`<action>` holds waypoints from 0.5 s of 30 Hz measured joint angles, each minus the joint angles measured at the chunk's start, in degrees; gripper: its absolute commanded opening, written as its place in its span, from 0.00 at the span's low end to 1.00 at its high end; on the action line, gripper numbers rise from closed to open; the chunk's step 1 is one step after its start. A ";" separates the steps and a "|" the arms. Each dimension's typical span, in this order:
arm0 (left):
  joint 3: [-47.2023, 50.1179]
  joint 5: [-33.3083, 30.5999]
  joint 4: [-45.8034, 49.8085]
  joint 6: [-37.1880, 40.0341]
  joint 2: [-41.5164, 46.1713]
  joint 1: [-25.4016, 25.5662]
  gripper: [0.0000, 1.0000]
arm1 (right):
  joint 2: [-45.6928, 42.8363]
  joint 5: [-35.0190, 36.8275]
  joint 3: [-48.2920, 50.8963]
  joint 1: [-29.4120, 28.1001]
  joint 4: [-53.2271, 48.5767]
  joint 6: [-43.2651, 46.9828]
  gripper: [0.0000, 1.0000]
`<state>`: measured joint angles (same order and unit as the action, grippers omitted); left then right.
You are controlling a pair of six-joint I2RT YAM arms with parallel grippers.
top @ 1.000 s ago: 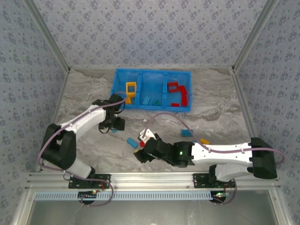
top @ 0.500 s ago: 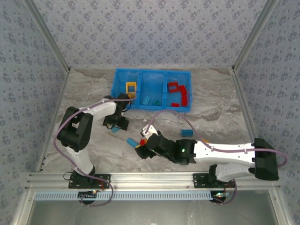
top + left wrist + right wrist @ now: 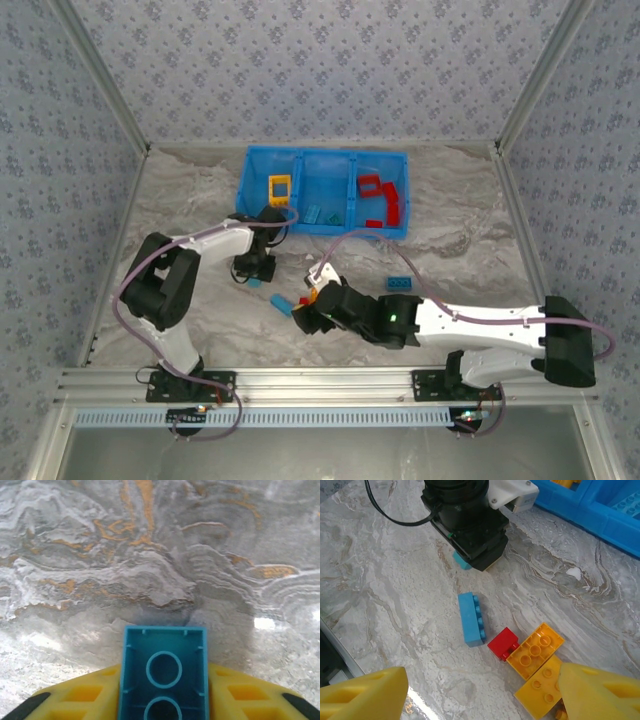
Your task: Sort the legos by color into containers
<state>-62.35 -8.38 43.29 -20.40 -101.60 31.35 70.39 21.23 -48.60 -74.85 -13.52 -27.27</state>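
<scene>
Our left hand [image 3: 255, 272] pinches a light blue brick [image 3: 163, 677]; the bin [image 3: 330, 231] has its middle compartment nearby, toward the frame's upper right.

Blue bin [image 3: 340, 231], teal brick [image 3: 162, 675], grey-marbled table [image 3: 150, 555]

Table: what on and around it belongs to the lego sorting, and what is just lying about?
Part of the job: blue bin; yellow frame piece, light blue bricks, red bricks in it; loose blue brick, red brick, orange bricks by the open right gripper; another blue brick; teal brick in the left gripper.

Just lying about: light purple cable, metal rail.
</scene>
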 measured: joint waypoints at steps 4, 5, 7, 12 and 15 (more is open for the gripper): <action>0.00 -0.20 0.17 -1.38 0.52 1.11 0.32 | -2.10 0.57 0.20 0.28 0.20 -0.20 0.80; -0.09 -0.20 0.48 -1.79 0.92 1.84 0.32 | -3.13 1.16 0.50 0.33 0.48 -0.22 0.82; -1.09 -0.15 2.08 -2.75 2.12 3.37 0.32 | -5.86 2.89 1.38 0.39 0.81 -0.28 0.84; -12.07 0.17 6.45 -5.07 5.03 6.82 0.32 | -15.80 6.64 6.10 4.79 6.88 1.31 0.86; -20.61 0.46 6.75 -6.10 5.03 7.80 0.31 | -19.61 6.93 8.70 10.64 12.37 3.41 0.86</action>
<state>-82.96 -7.92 50.04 -26.50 -96.57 39.16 50.78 28.16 -39.90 -64.20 -1.15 -23.86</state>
